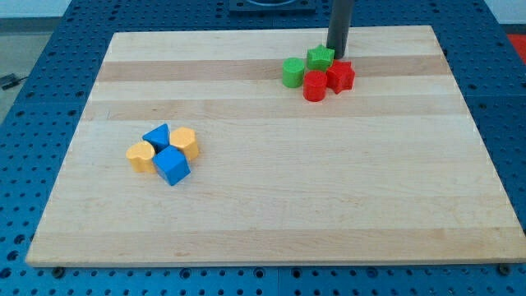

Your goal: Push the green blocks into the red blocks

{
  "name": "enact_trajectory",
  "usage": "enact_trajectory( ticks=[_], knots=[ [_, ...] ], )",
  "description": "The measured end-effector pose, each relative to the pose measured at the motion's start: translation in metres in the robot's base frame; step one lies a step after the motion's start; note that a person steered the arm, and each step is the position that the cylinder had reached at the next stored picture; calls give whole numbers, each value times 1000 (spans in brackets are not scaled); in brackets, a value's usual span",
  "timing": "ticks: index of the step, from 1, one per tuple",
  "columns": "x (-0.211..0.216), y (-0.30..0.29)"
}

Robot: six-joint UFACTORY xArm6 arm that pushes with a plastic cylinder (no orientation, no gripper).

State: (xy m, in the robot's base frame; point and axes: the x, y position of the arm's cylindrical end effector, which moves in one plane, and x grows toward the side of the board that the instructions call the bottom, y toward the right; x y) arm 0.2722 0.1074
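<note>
Two green blocks and two red blocks sit bunched together near the view's top, right of centre. The green cylinder (pixel 292 72) is at the left, touching the red cylinder (pixel 314 85). The green star-like block (pixel 320 57) is above the reds and touches them. The red star-like block (pixel 339 76) is at the right of the cluster. My tip (pixel 336 54) stands just right of the green star-like block and just above the red star-like block, touching or nearly touching both.
A second cluster lies at the view's left of centre: a yellow block (pixel 140 155), a blue triangular block (pixel 156 136), a yellow block (pixel 183 142) and a blue cube (pixel 172 165). The wooden board (pixel 271 205) lies on a blue perforated table.
</note>
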Motion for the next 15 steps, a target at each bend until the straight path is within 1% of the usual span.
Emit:
enact_trajectory(
  ticks=[1, 2, 3, 5, 7, 9, 10, 11, 12, 13, 15],
  knots=[
    [-2, 0],
    [-42, 0],
    [-57, -22],
    [-47, -29],
    [-13, -18],
    [6, -12],
    [-16, -13],
    [-42, -32],
    [-41, -68],
    [-31, -90],
    [14, -90]
  ],
)
